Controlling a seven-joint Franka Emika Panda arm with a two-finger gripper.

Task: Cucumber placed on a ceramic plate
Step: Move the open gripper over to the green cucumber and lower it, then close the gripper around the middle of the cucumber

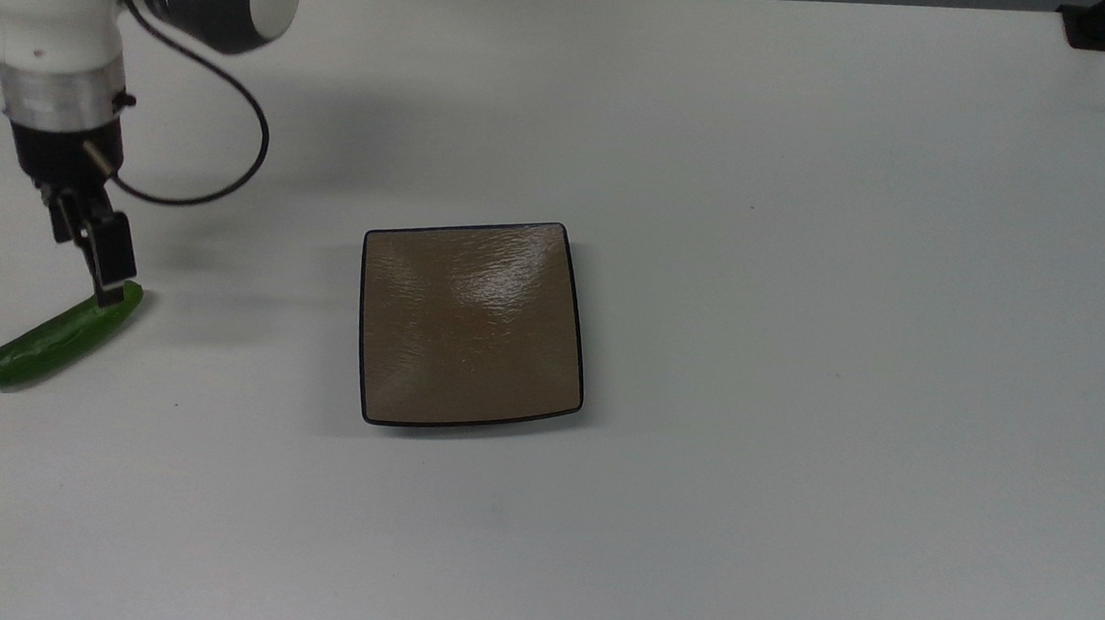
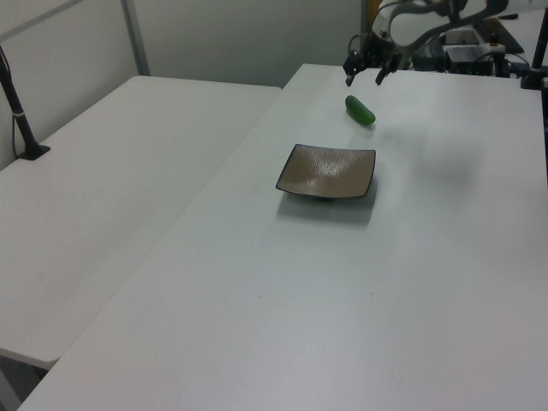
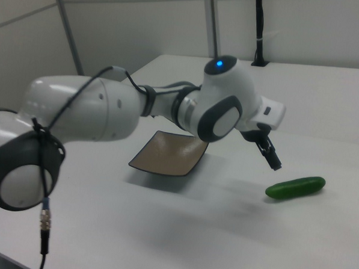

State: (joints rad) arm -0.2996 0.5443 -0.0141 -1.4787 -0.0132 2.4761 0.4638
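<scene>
Gripper [image 2: 363, 71] hangs above the table [image 1: 808, 270], fingers apart, nothing between them — the left view shows both tips spread with a gap. Cucumber [image 1: 58, 335] lies on the table just below and beyond the fingertips, not touched as far as I can tell. In the top view one finger [image 1: 114, 260] overlaps the cucumber's upper end, but the right view puts the tips clearly above and short of it.

Step in hand looks like the approach for the pick. To do it well: bring the fingers past the end toward the cucumber's middle, turn them so they straddle its short width, not its length, then descend and close. A grab at the rounded end would likely squirt it out or let it swing.

Cucumber: small, dark green, smooth, slightly curved, rounded ends, lying flat.

Farther from the fingers, well apart from the cucumber, sits the ceramic plate [image 1: 472, 324]: square, glossy brown, thin dark rim, bare.
</scene>
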